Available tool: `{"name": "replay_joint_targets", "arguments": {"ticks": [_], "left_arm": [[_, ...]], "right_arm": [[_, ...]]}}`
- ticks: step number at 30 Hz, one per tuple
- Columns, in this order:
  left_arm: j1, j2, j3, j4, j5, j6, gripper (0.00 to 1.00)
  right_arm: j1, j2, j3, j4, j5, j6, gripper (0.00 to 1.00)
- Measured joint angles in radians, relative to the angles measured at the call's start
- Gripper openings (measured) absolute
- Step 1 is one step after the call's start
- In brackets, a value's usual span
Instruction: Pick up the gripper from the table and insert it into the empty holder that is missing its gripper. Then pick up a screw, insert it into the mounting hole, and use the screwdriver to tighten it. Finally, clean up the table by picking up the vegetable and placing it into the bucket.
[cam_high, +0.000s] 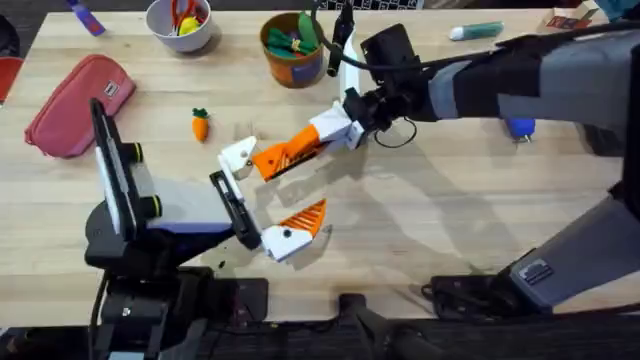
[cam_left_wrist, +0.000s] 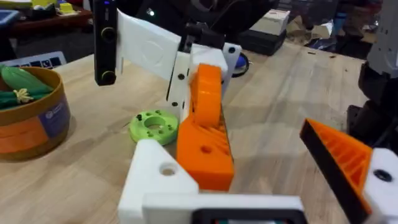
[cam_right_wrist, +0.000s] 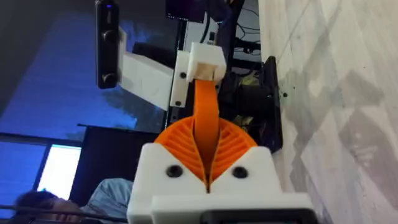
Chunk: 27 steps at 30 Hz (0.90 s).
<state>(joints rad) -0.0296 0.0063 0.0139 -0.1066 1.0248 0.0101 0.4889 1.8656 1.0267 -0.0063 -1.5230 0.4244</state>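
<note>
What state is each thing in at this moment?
gripper: held against the holder
left gripper: open
right gripper: shut on gripper
vegetable: lying on table, outside bucket
bucket: upright, toys inside

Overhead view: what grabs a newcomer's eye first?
The two arms meeting mid-table: the right gripper is shut on the gripper, the orange fingertip, pressing it against the white holder on the left arm's open jaw. Behind that, the vegetable, a toy carrot, lies alone on the table, with the bucket at the far edge.
</note>
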Motion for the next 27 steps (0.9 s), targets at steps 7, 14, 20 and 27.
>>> {"name": "replay_joint_targets", "arguments": {"ticks": [7,14,20,27], "left_arm": [[0.0,0.0,0.0,0.0,0.0,-0.003,0.999],[0.0,0.0,0.0,0.001,0.001,-0.002,0.999],[0.0,0.0,0.0,0.001,0.001,-0.002,0.999],[0.0,0.0,0.0,0.0,0.002,-0.003,0.999]], "right_arm": [[0.0,0.0,0.001,0.0,0.0,0.013,0.009],[0.002,0.0,0.03,-0.001,0.009,0.045,0.009],[0.006,0.0,0.037,-0.001,0.015,0.106,0.009],[0.038,0.0,0.043,0.0,0.04,0.127,0.009]]}}
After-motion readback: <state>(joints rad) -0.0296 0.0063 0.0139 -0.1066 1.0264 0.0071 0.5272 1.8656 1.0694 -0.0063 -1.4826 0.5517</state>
